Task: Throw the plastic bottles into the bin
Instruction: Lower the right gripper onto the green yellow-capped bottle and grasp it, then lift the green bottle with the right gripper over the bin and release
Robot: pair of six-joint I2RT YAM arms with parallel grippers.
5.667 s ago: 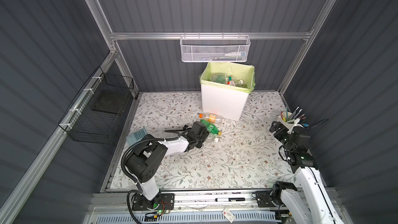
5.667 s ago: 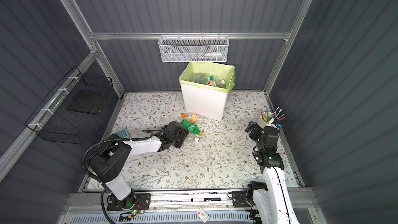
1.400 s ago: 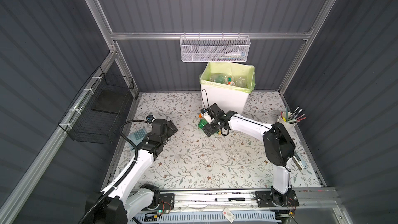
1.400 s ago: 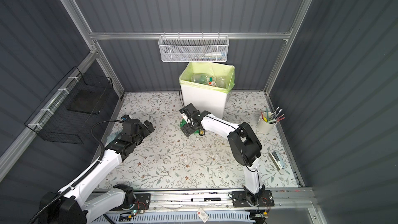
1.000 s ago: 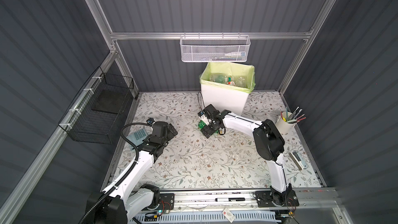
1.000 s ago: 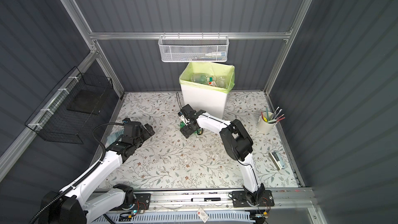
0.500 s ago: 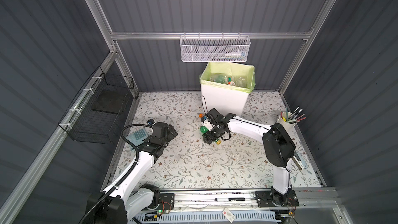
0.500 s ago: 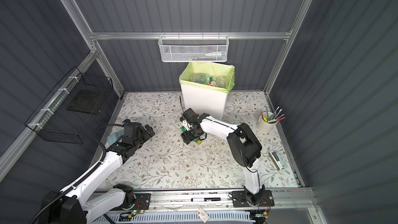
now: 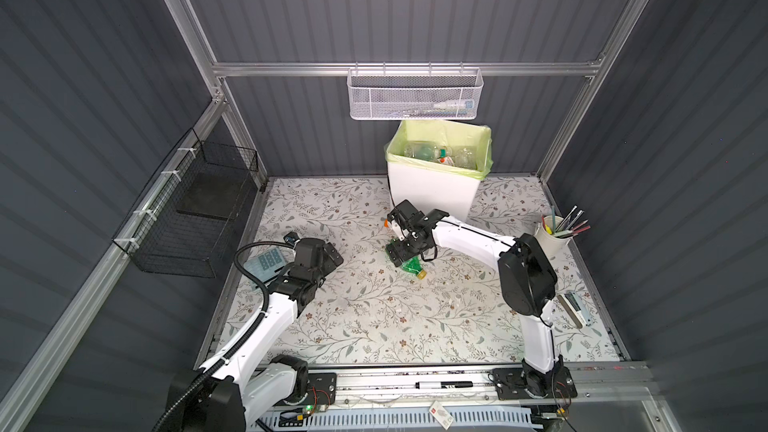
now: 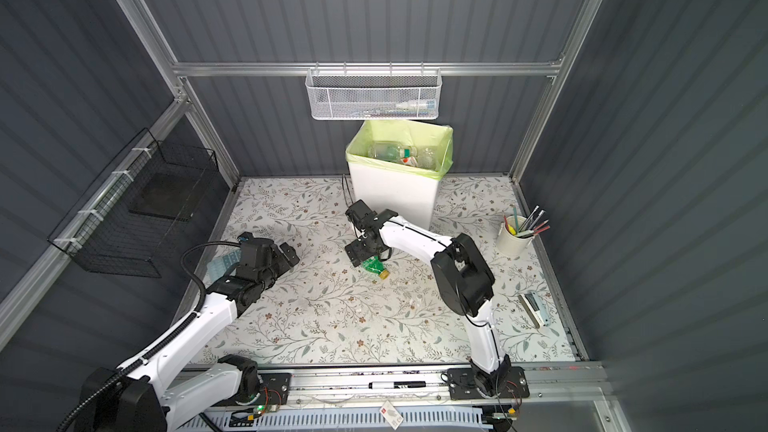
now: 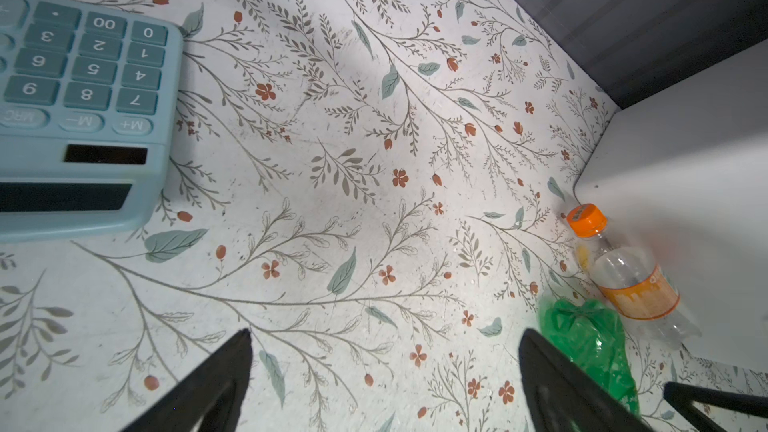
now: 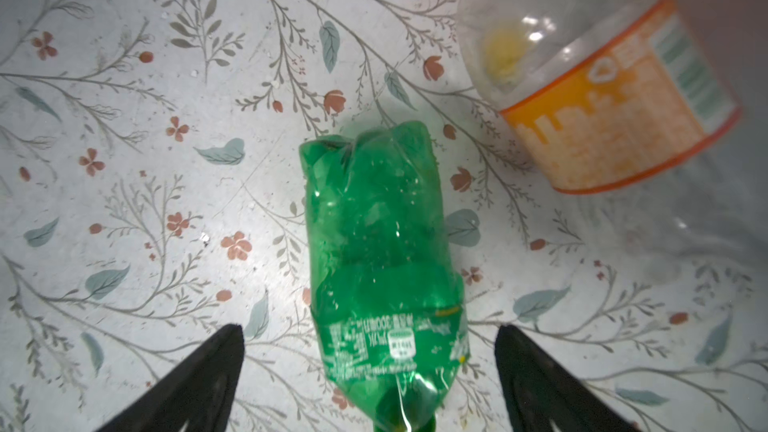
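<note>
Floral tabletop [image 9: 374, 317]: the right tool [image 12: 368, 330] hangs with jaws spread wide astride a crushed green bottle [image 12: 374, 243], neither finger touching it. Just beside lies a clear orange-labelled bottle [image 12: 615, 118], at the foot of the white bin [image 9: 432, 193], where more bottles [image 9: 436, 153] sit. Well apart, the left tool [image 11: 384, 338] gapes empty near a blue calculator [image 11: 83, 118].

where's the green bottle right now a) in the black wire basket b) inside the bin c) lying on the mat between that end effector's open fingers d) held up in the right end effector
C: in the right wrist view the green bottle lies on the mat between the spread fingers of the right end effector, a gap on each side.
</note>
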